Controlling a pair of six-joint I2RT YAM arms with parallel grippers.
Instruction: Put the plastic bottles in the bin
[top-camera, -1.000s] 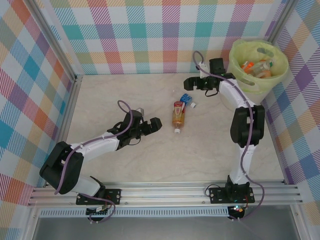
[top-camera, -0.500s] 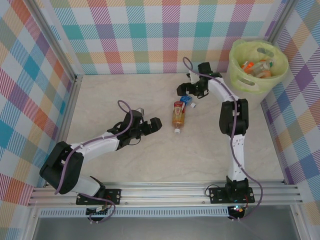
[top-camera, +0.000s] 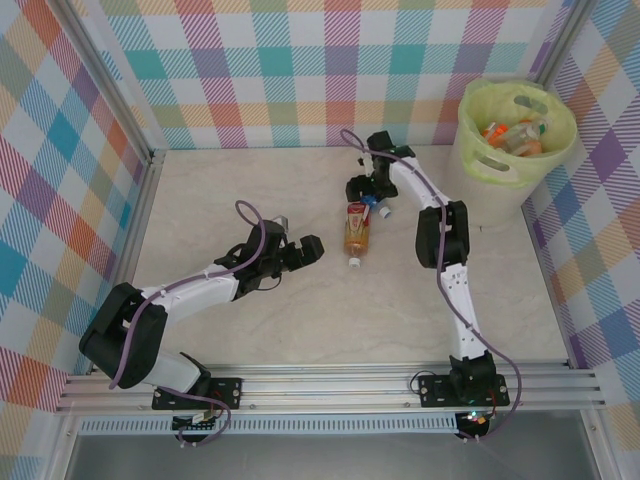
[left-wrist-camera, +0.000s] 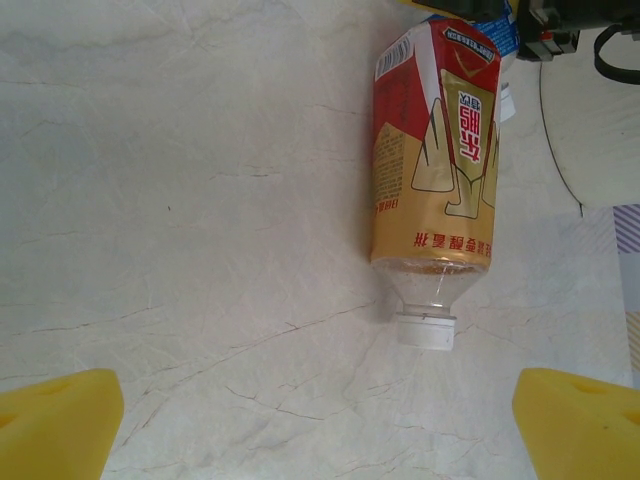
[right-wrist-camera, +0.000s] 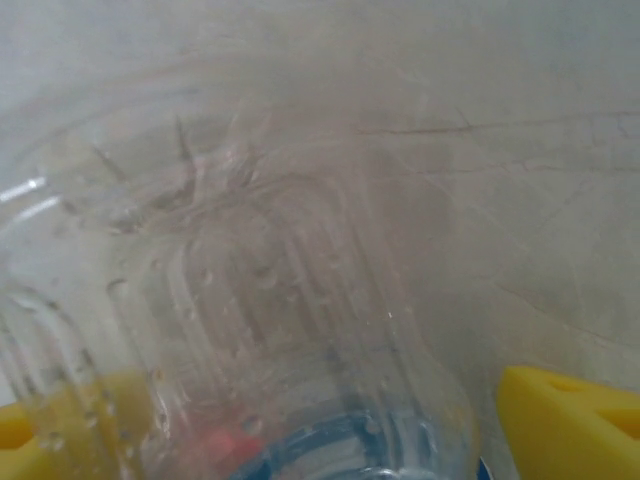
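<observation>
Step in hand, by the look of it: a pick. Close the right pincer (top-camera: 366, 190) on the blue-labelled bottle (top-camera: 373, 201), lying on the table (top-camera: 250, 190) well left of the bin (top-camera: 500, 172). At present spread astride that bottle, yellow pads (right-wrist-camera: 570, 408) on either side, a sliver of gap showing at one of them, so not yet pinching.

Centre on the ribbed body rather than the neck, squeeze gently, and check for bite before lifting. Expect thin, clear, ridged plastic: slick, light, and likely to buckle or squirt out under a hard off-centre squeeze. Expect little friction from the smooth, pale, marble-patterned table.

Mind the red-and-gold bottle (top-camera: 356, 228), touching or just beside the blue-labelled one on the side away from the bin: round in section, on its side, glossy label, white cap (top-camera: 354, 262). Lift straight up to avoid rolling it.

Leave the left pincer (top-camera: 300, 250) alone: spread wide, holding nothing, farther from the bin than either bottle.

Carry high over the soft lime-green liner (top-camera: 470, 100), then release above the bottles (top-camera: 510, 135) already inside the bin.
</observation>
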